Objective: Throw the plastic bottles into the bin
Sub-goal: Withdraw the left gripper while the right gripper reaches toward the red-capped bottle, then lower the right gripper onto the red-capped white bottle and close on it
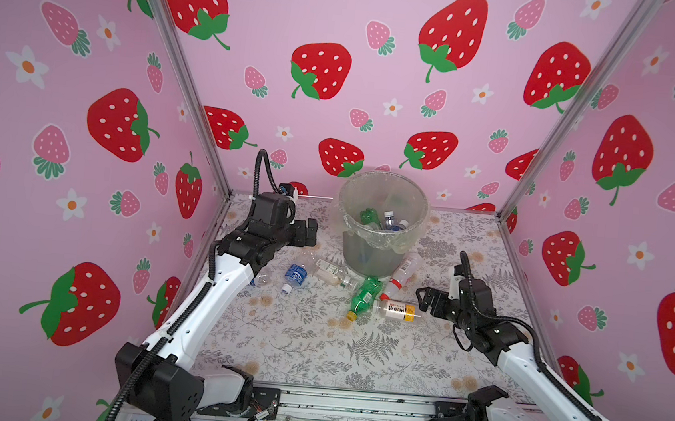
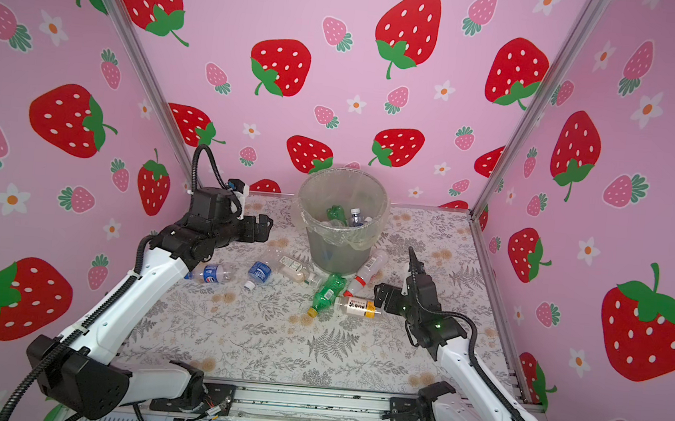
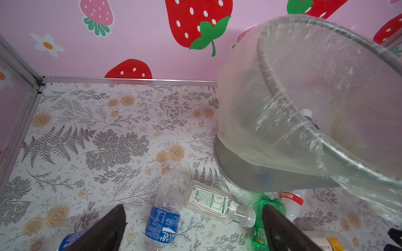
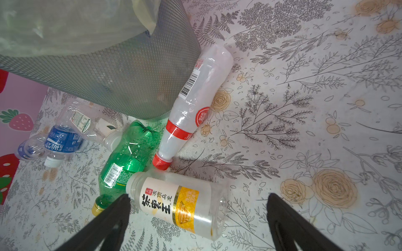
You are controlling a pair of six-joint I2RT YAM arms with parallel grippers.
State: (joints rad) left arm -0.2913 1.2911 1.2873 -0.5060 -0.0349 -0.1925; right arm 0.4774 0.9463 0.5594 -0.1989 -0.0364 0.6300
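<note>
The right gripper point(image 1: 428, 299) is standing with its jaws spread wide and is gripping nothing. In the right wrist view its fingers are framing the yellow-labelled bottle point(image 4: 174, 202), which is lying on its side on the table point(image 1: 316, 343) just ahead of them. They are not touching it. The left gripper point(image 1: 311, 233) is likewise hanging open and empty, raised beside the bin point(image 1: 369, 260) and above the blue-labelled bottle point(image 1: 296, 276).

Progress, as judged: the task is running partway. At least two bottles are lying inside the bin, a green one point(image 1: 370, 216) and a white-capped one point(image 1: 393, 220). Six are waiting on the table near the bin's base. These are the yellow-labelled bottle, the green yellow-capped bottle point(image 1: 364, 295), the red-capped bottle point(image 1: 401, 277), the white-labelled bottle point(image 1: 328, 272), the blue-labelled bottle and a second blue bottle point(image 2: 213, 273).

Limits of view: in a top view the left arm is covering most of the second blue bottle. The liner and mesh wall are blurring the bin's lower contents, so the count inside is uncertain.
</note>
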